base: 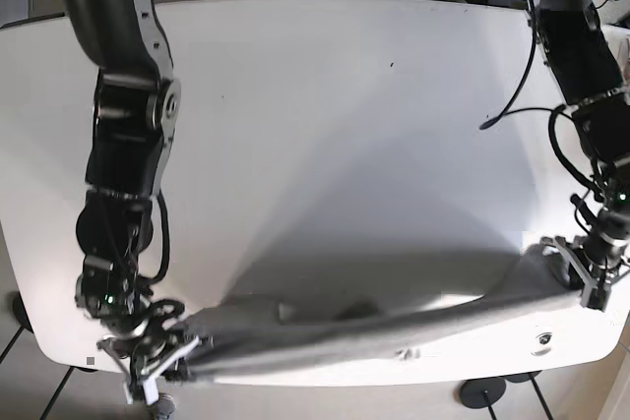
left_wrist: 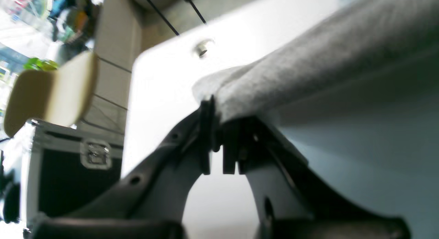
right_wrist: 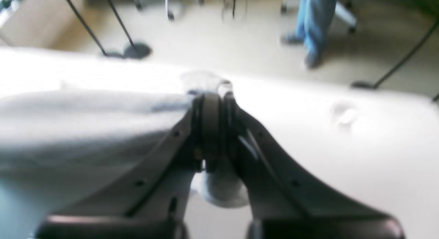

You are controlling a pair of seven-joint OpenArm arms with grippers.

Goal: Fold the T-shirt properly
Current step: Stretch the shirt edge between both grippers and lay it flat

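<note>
**Grey shirt stretched between two closed pincers**

Stretched as a long, bunched band along the near edge of the white round-cornered table: the light grey fabric T-shirt, running from about 7 o'clock to about 4 o'clock in the base view, raised off the surface with a soft shadow beneath.

Clamped on one end of the cloth, at 4 o'clock: the left black gripper. In the left wrist view, jaws of that gripper pressed nearly together on a fold of the T-shirt, fabric draped away to 2 o'clock.

Pinched shut on the other end, at 7 o'clock near the table corner: the right black gripper. In the blurred right wrist view, jaws of that gripper closed tight, T-shirt trailing off toward 9 o'clock.

Beyond the table in the left wrist view, at 8 o'clock: a black metal-edged case.
</note>
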